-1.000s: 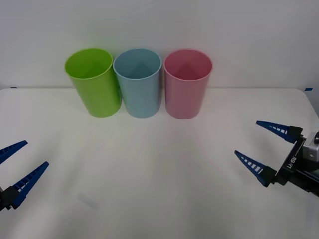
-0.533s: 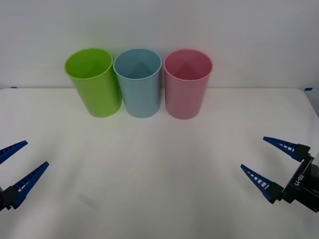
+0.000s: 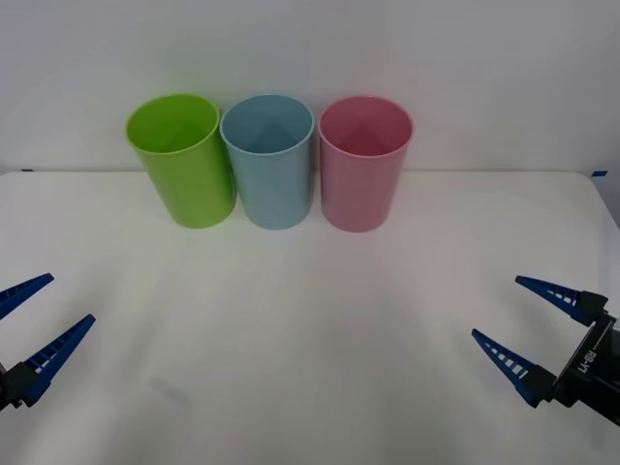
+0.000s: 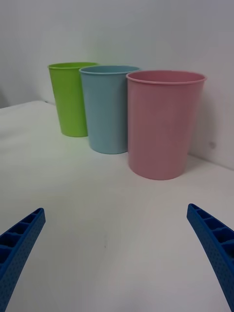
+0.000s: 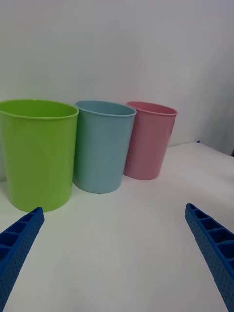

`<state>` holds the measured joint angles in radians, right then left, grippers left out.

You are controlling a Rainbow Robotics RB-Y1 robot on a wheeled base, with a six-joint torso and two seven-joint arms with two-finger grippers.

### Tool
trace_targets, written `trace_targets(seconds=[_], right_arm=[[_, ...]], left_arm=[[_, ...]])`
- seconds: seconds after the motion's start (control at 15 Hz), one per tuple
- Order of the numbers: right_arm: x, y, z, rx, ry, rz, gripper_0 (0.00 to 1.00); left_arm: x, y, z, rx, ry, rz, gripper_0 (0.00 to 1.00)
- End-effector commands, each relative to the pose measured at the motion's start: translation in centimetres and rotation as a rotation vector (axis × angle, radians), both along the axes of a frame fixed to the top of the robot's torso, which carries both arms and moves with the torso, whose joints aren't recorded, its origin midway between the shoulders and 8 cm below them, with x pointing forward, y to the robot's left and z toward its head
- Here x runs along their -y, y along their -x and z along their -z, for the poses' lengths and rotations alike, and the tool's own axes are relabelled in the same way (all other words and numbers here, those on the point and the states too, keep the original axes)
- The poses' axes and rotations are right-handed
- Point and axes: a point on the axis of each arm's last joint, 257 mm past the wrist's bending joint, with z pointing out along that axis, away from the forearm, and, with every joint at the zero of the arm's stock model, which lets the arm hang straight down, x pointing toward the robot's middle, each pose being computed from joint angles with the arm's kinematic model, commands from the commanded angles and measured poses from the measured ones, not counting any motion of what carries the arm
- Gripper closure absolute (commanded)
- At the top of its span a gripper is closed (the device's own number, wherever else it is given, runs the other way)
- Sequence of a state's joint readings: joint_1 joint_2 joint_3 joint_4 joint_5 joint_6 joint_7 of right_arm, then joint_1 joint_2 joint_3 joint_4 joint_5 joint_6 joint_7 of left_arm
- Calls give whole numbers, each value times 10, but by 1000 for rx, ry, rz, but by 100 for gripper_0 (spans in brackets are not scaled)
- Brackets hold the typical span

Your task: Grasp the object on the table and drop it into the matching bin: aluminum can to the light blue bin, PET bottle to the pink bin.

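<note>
Front view, right gripper (image 3: 523,320): hovering well up at the table's right edge, fingers spread wide, gripping nothing.
Left gripper (image 3: 34,315): hanging at the left edge, fingers also splayed, carrying nothing.
Table (image 3: 310,329): lying white between both grippers.
Bins: lime green bin (image 3: 181,160), light blue bin (image 3: 268,160) and pink bin (image 3: 364,162) standing upright in a row at the back, sides nearly touching.

Left tool (image 3: 24,325) and right tool (image 3: 531,320) partly cropped
</note>
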<state>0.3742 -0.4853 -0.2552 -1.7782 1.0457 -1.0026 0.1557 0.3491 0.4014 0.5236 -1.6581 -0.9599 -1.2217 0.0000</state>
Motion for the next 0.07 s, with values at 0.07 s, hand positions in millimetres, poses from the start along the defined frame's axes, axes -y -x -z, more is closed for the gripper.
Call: trace_targets(seconds=[0.07], right_arm=[[1,1,2,-5,0,2,0]], left_arm=[[0,0,0,0,0,0,0]])
